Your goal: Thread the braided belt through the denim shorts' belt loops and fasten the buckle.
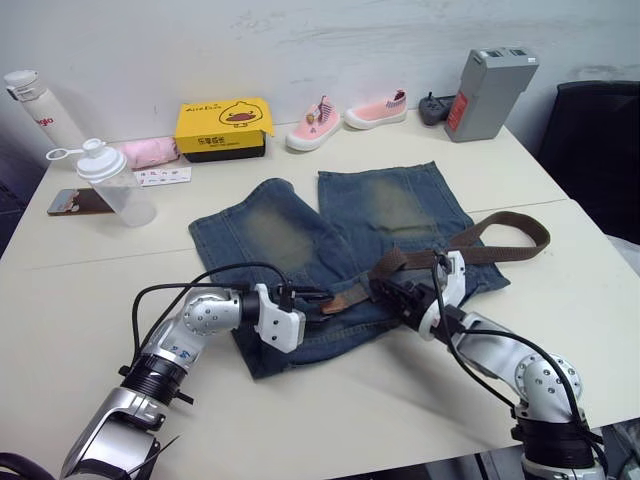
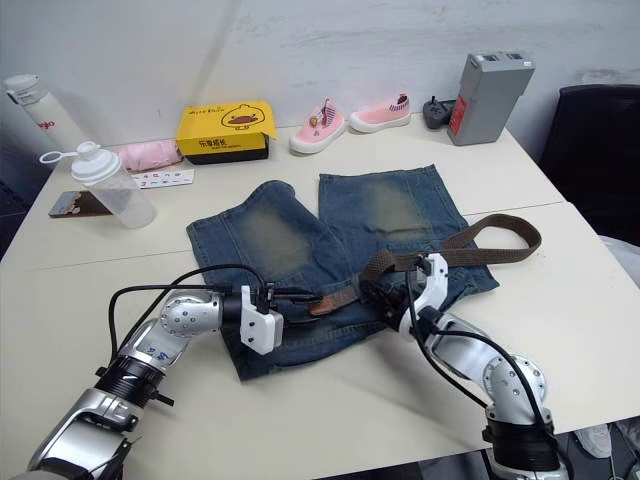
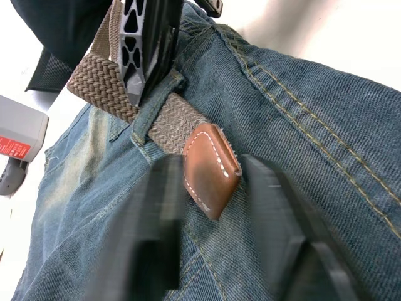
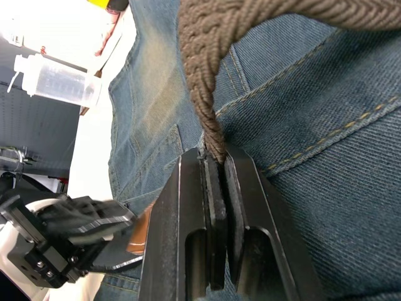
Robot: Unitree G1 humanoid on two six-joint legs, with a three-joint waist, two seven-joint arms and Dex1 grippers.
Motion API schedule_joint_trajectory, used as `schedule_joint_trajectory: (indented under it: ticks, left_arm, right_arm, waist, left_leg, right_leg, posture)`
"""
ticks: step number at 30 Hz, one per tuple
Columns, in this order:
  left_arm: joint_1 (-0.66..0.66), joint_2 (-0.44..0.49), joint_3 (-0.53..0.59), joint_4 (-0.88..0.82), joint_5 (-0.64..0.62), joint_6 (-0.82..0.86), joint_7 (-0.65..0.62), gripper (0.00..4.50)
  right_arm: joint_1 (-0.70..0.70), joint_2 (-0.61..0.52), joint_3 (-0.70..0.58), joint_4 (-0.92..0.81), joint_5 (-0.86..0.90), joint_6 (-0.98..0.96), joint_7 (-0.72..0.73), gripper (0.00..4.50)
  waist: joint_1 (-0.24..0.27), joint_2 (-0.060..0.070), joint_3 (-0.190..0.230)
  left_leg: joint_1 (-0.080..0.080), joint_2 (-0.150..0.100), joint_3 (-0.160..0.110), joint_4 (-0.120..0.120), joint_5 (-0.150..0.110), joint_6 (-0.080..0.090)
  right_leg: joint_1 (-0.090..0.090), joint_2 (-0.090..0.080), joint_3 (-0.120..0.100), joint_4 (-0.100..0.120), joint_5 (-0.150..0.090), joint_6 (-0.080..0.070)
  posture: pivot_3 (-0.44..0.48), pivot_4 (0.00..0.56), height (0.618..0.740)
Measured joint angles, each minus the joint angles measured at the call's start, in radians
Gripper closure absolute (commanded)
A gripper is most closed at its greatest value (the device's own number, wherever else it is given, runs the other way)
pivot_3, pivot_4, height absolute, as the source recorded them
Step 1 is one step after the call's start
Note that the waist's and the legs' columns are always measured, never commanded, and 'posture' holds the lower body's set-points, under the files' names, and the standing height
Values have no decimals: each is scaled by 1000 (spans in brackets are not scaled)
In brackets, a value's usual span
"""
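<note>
Right gripper (image 4: 216, 188) pinches the braided belt (image 1: 500, 240) to feed it; its tip pokes from a belt loop (image 3: 153, 106), probably between the left gripper (image 3: 210, 188) fingers, spread ready on the denim shorts (image 1: 300, 240).

Both arms reach forward and inward, forearms low, wrists converging. Left gripper (image 3: 210, 207): fingers (image 3: 156, 219) spread apart, straddling the braided belt (image 3: 106, 88) at its leather tip. Right gripper (image 4: 216, 164): fingers (image 4: 241, 207) pressed together, pinching the belt edge-on.
</note>
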Motion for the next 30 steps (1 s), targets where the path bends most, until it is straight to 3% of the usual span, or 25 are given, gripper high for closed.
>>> schedule_joint_trajectory:
  ticks: [1,7,12,15,17,19,21,24,25,26,30]
  left_arm:
    - [-1,-1,0,0,0,0,3,4469]
    - [-6,0,-1,-5,2,2,10,4469]
    - [-7,6,-1,-31,-2,33,11,4500]
    - [-6,22,3,-88,-36,89,-11,4500]
    - [8,43,11,-145,-84,135,-40,4500]
    - [30,72,26,-193,-127,173,-66,4500]
    - [51,94,39,-230,-164,214,-86,4500]
    - [59,99,42,-250,-184,234,-99,4500]
    - [80,113,49,-273,-204,253,-109,4500]
    - [83,121,55,-278,-208,258,-112,4500]
    - [90,124,70,-284,-216,287,-113,4500]
  right_arm:
    - [0,3,-1,-2,0,0,-5,4500]
    - [14,7,-8,-38,17,-7,-36,4500]
    - [46,0,-34,-93,99,-30,-98,2411]
    - [77,-94,-82,-157,177,-38,-109,838]
    - [98,-217,-127,-204,214,-19,-62,35]
    - [127,-371,-166,-260,167,27,34,12]
    - [156,-519,-170,-340,49,62,170,12]
    - [175,-655,-116,-422,-142,50,297,12]
    - [194,-849,40,-486,-479,-62,428,12]
    - [205,-930,109,-486,-631,-112,475,12]
    - [160,-985,349,-389,-1182,-376,565,12]
  waist:
    - [0,0,0]
    - [0,0,0]
    - [0,0,0]
    - [1,0,0]
    - [0,1,1]
    - [1,2,2]
    - [2,1,3]
    - [2,0,3]
    - [0,0,4]
    - [-1,1,4]
    - [0,-4,4]
  left_leg:
    - [0,0,0,0,0,0]
    - [0,0,0,0,0,0]
    - [0,0,0,0,0,0]
    - [-1,0,0,0,0,1]
    - [-1,0,0,1,-1,1]
    - [-1,0,0,0,-1,2]
    - [-2,1,0,0,-1,2]
    - [-3,1,0,0,-1,2]
    - [-3,-2,1,1,-2,1]
    - [0,-3,1,0,-1,0]
    - [-1,-4,5,1,3,-8]
  right_leg:
    - [0,0,0,0,0,0]
    - [0,0,0,0,0,0]
    - [0,0,0,0,0,0]
    - [1,-1,0,-1,0,0]
    - [1,-1,0,-2,0,1]
    - [1,-1,0,-5,0,0]
    - [2,0,0,-7,-1,-2]
    - [1,1,-1,-7,-6,-11]
    - [0,2,-1,-8,-9,-15]
    - [-1,1,-1,-8,-10,-17]
    - [0,2,-3,-8,-7,-12]
  posture:
    - [0,150,739]
    - [0,150,739]
    - [0,150,739]
    - [0,150,739]
    - [0,150,739]
    - [0,150,739]
    - [0,150,739]
    - [0,150,739]
    - [0,150,739]
    - [0,150,739]
    - [0,150,739]
